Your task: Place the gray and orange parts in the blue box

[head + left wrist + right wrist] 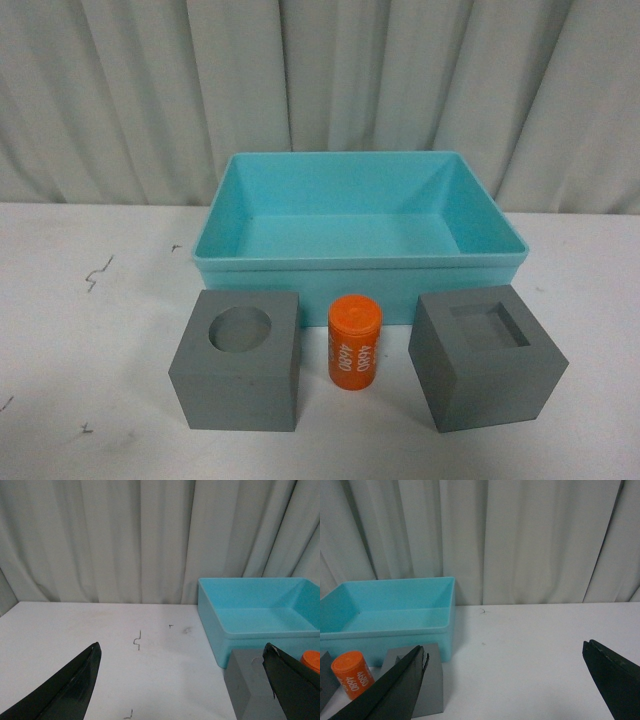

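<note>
blue box (360, 262): is sitting open side up on the white table (80, 300), close to the curtain (150, 90), its floor showing bare.
round-recess gray cube (240, 385): is resting on the table in front of the box's near wall, at the left, recess facing up.
orange cylinder (355, 345): is standing upright between the two cubes (white numerals running down its side), touching neither.
square-recess gray cube (485, 370): is sitting at the right, turned at an angle, outside the box.
left gripper (182, 646): fingers are gaping wide, gripping nothing, above the table.
right gripper (505, 647): fingers are spreading wide too, holding nothing.
</note>
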